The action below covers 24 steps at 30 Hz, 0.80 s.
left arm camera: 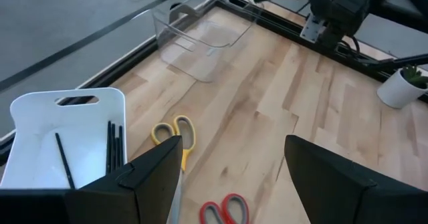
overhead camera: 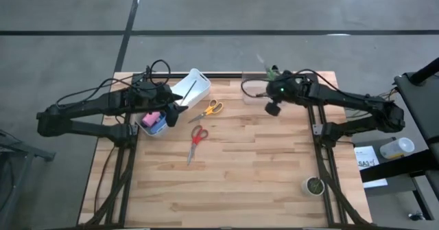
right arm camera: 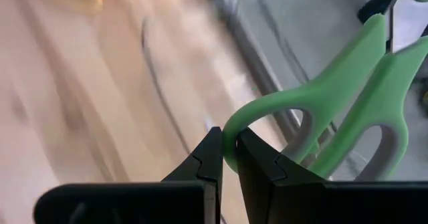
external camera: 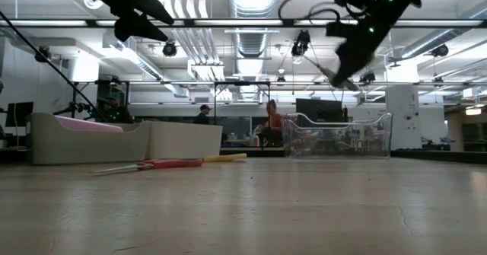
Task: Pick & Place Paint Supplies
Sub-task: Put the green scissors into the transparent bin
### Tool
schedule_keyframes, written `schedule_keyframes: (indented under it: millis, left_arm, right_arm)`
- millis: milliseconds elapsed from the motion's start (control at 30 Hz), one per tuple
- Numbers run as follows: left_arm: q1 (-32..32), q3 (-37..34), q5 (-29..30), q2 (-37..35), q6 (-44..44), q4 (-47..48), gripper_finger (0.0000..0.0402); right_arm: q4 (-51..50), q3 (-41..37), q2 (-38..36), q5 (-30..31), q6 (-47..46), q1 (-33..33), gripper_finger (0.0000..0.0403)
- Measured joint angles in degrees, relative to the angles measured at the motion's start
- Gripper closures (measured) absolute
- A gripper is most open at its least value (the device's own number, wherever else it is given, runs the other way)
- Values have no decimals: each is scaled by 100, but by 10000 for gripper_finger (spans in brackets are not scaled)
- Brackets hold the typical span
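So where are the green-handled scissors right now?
The green-handled scissors are off the table, pinched in the right tool, which the high view shows raised over the clear bin at the table's far edge, right of centre.

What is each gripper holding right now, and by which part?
The right gripper is shut on the green-handled scissors, pinching the rim of one handle loop. The left gripper is open above the table, holding nothing.

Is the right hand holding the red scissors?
No, the right hand is shut on green scissors, while the red scissors lie on the table.
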<state>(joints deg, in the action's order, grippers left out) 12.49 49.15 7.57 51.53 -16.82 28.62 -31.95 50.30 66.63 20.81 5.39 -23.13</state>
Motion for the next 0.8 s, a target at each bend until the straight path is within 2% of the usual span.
schedule_keyframes:
  millis: [133, 300, 567, 700, 800]
  left_arm:
    - [0, 1, -2, 0, 2, 0, 130]
    - [0, 0, -4, -1, 2, -1, 130]
    - [0, 2, -4, -1, 1, 0, 130]
    - [0, 2, -4, -2, 2, 0, 130]
    - [0, 2, -4, -2, 0, 0, 130]
  right_arm:
    - [-834, 0, 118, 5, 1105, -72, 379]
    - [-969, 0, 436, 4, 2155, -156, 379]
    - [-1319, 218, 1304, 14, 2778, -582, 379]
    - [-1641, 488, 1525, 10, 2901, -785, 379]
    - [-1890, 654, 1597, 9, 3406, -968, 379]
